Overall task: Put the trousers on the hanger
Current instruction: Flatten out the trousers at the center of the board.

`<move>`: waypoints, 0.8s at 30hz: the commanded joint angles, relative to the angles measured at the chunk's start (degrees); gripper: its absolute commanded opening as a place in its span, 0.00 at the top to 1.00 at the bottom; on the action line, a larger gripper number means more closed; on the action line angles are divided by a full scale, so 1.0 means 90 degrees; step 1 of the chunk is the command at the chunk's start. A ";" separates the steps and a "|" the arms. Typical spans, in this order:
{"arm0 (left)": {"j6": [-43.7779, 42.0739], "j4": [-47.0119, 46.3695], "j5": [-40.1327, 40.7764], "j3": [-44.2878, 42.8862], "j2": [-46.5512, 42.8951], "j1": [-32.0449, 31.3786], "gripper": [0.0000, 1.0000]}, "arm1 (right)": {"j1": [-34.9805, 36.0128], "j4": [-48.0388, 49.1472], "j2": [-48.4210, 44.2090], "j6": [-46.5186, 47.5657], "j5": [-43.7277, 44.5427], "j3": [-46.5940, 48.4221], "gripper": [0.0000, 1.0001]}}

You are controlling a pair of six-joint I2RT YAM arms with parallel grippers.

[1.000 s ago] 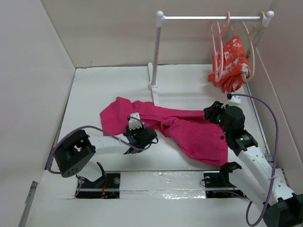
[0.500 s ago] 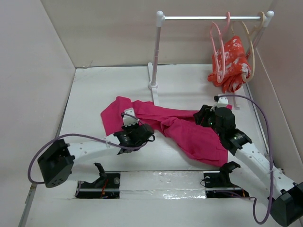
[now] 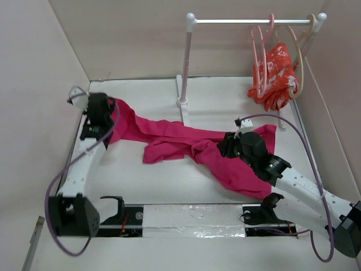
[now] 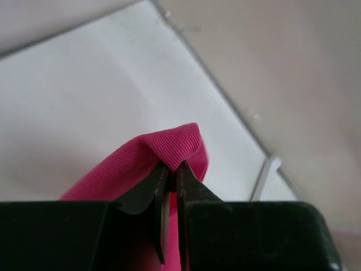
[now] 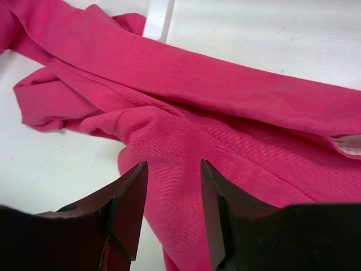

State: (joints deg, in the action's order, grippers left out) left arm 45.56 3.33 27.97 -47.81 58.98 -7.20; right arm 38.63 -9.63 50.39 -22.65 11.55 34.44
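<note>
Left gripper (image 4: 172, 166): jaws clamped tight on a raised fold of the trousers (image 3: 225, 155), way up at the upper left of the top view, close to the side wall.
Right gripper (image 5: 172, 169): jaws apart, poised over bunched cloth right of centre; whether the tips touch it, I cannot tell.
Trousers: on the tabletop (image 3: 135, 186), one leg drawn in a long band toward the upper left, the wider part at lower right.
Hanger (image 3: 259, 62): hooked on the rail (image 3: 254, 21) at upper right, beside the red-orange patterned garment (image 3: 279, 70), well apart from the trousers.
</note>
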 commanded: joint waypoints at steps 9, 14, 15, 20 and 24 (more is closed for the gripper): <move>-0.1488 0.2012 -0.0968 -0.5576 0.4569 0.2195 0.62 | 0.0688 -0.0248 -0.0433 -0.0100 0.0591 0.0227 0.50; -0.1674 0.1115 -0.1192 -0.4601 0.4161 0.2130 0.46 | 0.0688 -0.0395 -0.0453 -0.0197 0.1411 0.0266 0.66; -0.1674 0.1008 -0.1280 -0.4455 0.4082 0.2012 0.44 | 0.0601 -0.0318 -0.0424 -0.0217 0.1441 0.0256 0.79; -0.1148 0.0656 -0.1427 -0.3206 0.3167 0.0900 0.46 | 0.0297 0.0161 -0.0014 -0.0217 0.0671 0.0226 1.00; -0.0425 0.0012 -0.1234 -0.1352 0.2004 -0.0863 0.51 | 0.0542 0.0348 0.0211 -0.0188 0.0678 0.0236 1.00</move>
State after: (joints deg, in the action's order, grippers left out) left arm 36.36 9.02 16.19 -67.51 87.13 -5.65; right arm 42.52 -10.70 51.81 -24.43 18.13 35.24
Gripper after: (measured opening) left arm 0.497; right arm 0.010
